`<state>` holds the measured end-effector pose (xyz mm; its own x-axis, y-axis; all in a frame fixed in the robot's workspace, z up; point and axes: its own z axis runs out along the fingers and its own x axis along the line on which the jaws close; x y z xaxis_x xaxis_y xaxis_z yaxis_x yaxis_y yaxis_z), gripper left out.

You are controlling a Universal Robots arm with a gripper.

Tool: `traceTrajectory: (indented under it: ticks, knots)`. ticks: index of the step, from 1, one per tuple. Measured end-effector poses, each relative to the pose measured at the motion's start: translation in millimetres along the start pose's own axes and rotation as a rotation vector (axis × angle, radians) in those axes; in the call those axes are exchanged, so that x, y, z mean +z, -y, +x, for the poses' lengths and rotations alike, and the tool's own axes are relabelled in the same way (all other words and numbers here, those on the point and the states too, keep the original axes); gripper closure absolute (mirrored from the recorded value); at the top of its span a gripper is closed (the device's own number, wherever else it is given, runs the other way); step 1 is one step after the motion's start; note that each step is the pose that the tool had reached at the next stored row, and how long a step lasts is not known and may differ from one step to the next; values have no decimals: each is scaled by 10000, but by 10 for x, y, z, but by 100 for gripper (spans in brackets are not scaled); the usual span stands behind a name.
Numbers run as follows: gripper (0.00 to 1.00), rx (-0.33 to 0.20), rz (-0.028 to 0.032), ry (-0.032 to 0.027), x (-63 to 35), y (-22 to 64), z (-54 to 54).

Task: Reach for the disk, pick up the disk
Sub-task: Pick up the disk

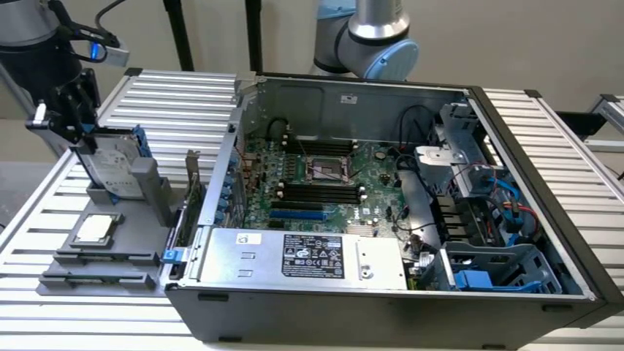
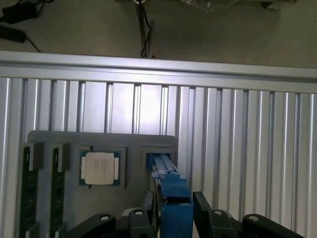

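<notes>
The disk (image 1: 115, 164) stands on edge in a grey holder (image 1: 148, 191) at the exterior view's left, silver-grey with a white label and bright blue rails. My gripper (image 1: 90, 139) is directly over its top edge. In the wrist view the disk's blue rail (image 2: 171, 186) runs between my two black fingers (image 2: 148, 214), one on each side of it. My gripper (image 2: 174, 210) is open, with narrow gaps to the rail on both sides. The disk rests in its holder.
The grey fixture plate (image 1: 58, 281) also carries a square silver chip (image 1: 95, 229) (image 2: 100, 167) and memory sticks (image 2: 29, 193). To the exterior view's right stands the open computer case (image 1: 390, 219). Ribbed aluminium table (image 2: 237, 129) lies all around.
</notes>
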<state>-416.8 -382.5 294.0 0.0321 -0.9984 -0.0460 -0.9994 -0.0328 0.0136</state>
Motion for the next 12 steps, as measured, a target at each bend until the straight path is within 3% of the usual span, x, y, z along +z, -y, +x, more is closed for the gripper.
traceTrajectory:
  ticks: [2,12]
  knots:
    - [66,0,0,18,0,0,0]
    - [66,1,4,107,-2,-3,64]
